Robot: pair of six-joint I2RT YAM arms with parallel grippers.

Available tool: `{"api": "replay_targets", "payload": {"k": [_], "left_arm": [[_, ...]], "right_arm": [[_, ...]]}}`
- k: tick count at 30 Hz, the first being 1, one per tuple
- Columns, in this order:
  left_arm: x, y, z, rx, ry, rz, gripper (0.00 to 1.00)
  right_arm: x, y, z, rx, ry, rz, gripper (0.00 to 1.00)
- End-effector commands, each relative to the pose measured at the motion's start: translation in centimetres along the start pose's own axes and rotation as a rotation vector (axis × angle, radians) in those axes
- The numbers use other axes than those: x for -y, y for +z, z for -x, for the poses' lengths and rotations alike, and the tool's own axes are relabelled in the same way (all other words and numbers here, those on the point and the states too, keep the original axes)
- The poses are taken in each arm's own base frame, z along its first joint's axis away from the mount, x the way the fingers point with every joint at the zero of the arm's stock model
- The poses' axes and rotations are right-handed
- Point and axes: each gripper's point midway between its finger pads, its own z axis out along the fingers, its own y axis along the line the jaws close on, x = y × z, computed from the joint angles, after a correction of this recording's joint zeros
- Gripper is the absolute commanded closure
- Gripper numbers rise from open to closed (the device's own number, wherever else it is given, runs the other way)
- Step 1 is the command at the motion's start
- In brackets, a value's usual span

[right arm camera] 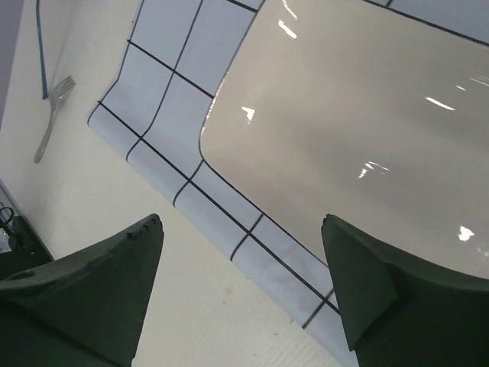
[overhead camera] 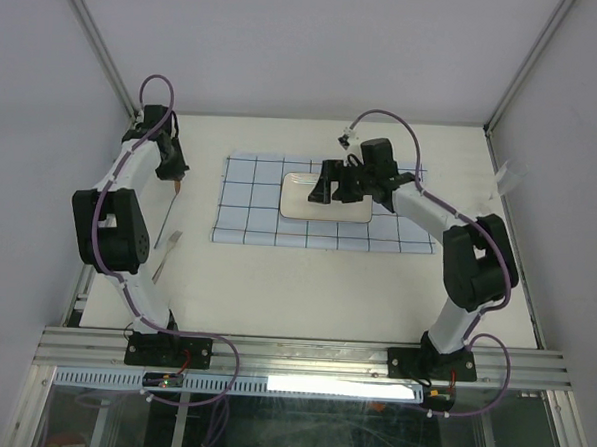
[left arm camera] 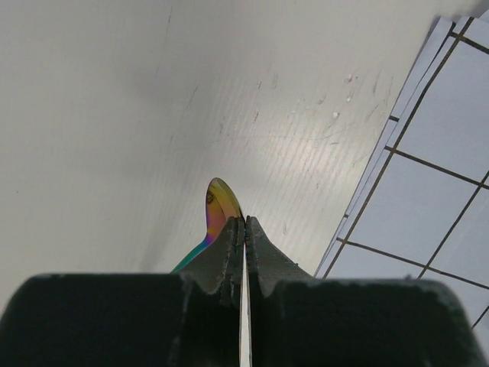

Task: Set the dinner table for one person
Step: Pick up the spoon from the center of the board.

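The cream-white dinner table (overhead camera: 305,284) carries a pale-blue grid cloth (overhead camera: 250,201) with a white rectangular plate (overhead camera: 309,212) on it. My right gripper (overhead camera: 335,193) hovers open over the plate's left half. In the right wrist view the gripper (right arm camera: 241,219) has nothing between its fingers, and the plate (right arm camera: 351,115) and cloth (right arm camera: 176,84) lie below. My left gripper (overhead camera: 176,185) points down at the table left of the cloth. Its jaws (left arm camera: 245,222) are shut, with the rounded end of a rainbow-coloured utensil (left arm camera: 218,208) showing just past the left finger. The jaws hold the utensil.
The utensil's thin handle (overhead camera: 164,222) runs toward the near side above the table. A silver fork (overhead camera: 167,257) lies just below it, also seen in the right wrist view as the fork (right arm camera: 52,118). Aluminium rails edge the table, and grey walls stand on either side.
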Motion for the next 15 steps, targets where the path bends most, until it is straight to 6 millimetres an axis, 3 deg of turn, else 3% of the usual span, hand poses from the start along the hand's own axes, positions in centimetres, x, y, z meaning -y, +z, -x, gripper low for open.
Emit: {"api": "replay_targets", "payload": {"k": [1, 9, 15], "left_arm": [[1.2, -1.9, 3.2, 0.087, 0.002, -0.041, 1.00], [2.0, -2.8, 5.0, 0.123, -0.003, -0.072, 1.00], [2.6, -2.8, 5.3, 0.125, -0.003, -0.092, 1.00]], "right_arm": [[-4.6, 1.1, 3.2, 0.077, -0.053, 0.112, 0.13], [-7.3, 3.8, 2.2, 0.019, -0.069, 0.164, 0.28], [-10.3, 6.7, 1.4, -0.012, -0.095, 0.211, 0.29]]}}
